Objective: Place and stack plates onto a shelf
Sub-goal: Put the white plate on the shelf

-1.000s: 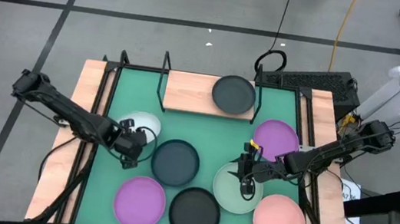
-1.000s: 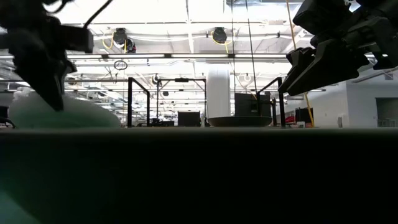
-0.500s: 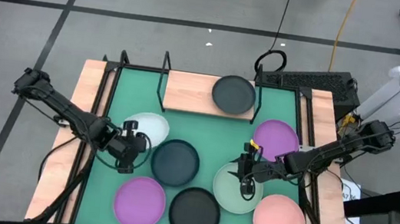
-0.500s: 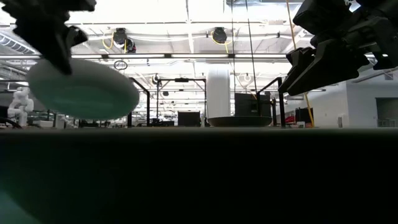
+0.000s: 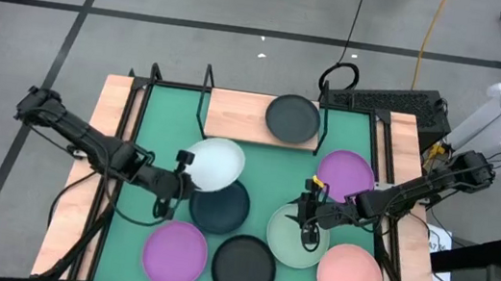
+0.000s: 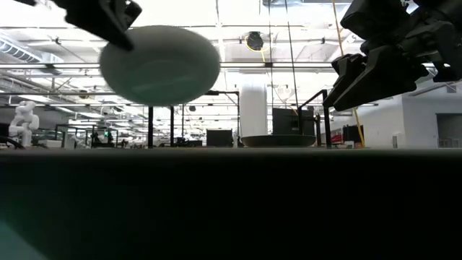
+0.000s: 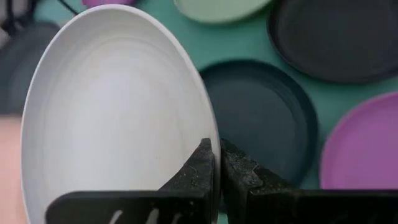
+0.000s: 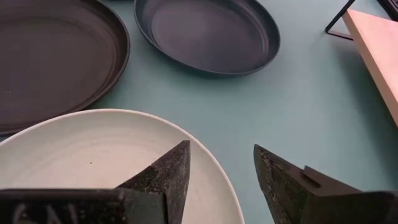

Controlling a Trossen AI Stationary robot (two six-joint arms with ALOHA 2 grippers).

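Note:
My left gripper [image 5: 183, 167] is shut on the white plate [image 5: 216, 163], which hangs high over the table's middle left and partly over the dark teal plate [image 5: 219, 206]. The white plate also shows in the low view [image 6: 160, 65] and the left wrist view [image 7: 112, 124]. My right gripper [image 5: 310, 228] is open, with one finger on either side of the pale mint plate's [image 8: 87, 162] rim. The dark grey plate [image 5: 292, 117] lies flat on the light-wood shelf [image 5: 234, 115] at the far side. My left gripper pinches the white plate's rim [image 7: 210, 132] between its two fingers, one on the plate's inner face and one on its outer side. The fingers come at it from the table's left. The plate is lifted clear of the table, a little tilted, and stretches away from the fingers.
On the green mat lie a purple plate [image 5: 175, 252], a black plate [image 5: 244, 266], a salmon pink plate [image 5: 349, 277] and a second purple plate [image 5: 345, 172]. The shelf's left half is bare, between black wire posts [image 5: 204, 96].
My left gripper has gone up and toward the table's right with the white plate. The plate has been lifted clear of the mat at the left and now hangs high near the middle, partly over the dark teal plate.

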